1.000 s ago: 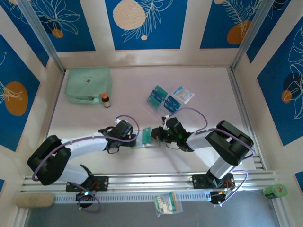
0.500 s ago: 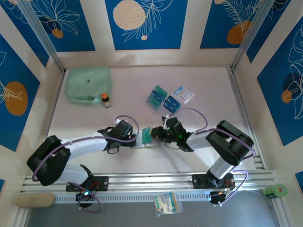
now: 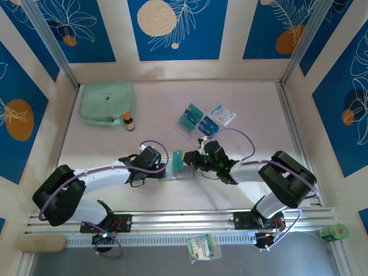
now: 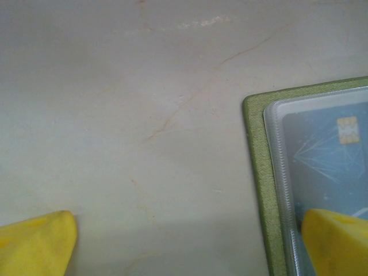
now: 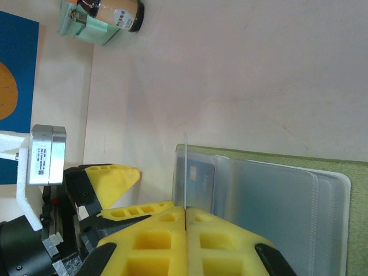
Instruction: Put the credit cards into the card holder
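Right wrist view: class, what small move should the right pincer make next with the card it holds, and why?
Probably ease the card edge-first into a clear pocket of the open card holder. The right pincer is shut on the card, which stands on edge at the pockets, beside a pocketed card. The open left pincer has a finger over the holder, seemingly steadying it.

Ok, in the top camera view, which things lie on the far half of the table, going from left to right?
mint-green zip pouch → small bottle → teal credit cards → white-and-blue packet
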Robot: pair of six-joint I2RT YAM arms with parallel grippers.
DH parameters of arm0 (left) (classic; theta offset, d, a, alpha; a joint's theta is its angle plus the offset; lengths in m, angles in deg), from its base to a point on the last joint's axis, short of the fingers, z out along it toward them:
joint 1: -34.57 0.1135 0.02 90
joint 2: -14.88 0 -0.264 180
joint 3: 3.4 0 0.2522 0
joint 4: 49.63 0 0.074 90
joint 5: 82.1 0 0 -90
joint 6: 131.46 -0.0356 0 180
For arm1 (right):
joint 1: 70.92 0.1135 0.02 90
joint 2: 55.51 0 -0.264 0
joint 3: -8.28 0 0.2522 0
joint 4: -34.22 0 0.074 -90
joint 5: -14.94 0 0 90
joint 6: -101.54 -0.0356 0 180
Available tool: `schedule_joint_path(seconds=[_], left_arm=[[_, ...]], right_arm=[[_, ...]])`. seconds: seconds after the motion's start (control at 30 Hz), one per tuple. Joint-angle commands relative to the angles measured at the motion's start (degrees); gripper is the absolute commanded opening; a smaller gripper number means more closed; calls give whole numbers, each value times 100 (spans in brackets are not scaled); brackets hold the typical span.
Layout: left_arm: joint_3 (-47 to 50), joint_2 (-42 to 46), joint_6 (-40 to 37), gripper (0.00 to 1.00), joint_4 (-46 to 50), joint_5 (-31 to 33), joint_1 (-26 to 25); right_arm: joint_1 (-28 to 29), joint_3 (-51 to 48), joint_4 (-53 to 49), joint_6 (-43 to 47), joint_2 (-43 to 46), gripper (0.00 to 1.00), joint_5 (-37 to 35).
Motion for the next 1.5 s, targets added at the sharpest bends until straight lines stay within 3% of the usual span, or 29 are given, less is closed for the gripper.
schedule_joint_path(seconds=[0.0,1.47], left_arm=[[72,-18,73,100,274,109,44],[-87,309,3,100,379,7,45]], right_arm=[[-28,-55,179,15,-167,0,-63],[-5,-104,608,-470,-787,0,-19]])
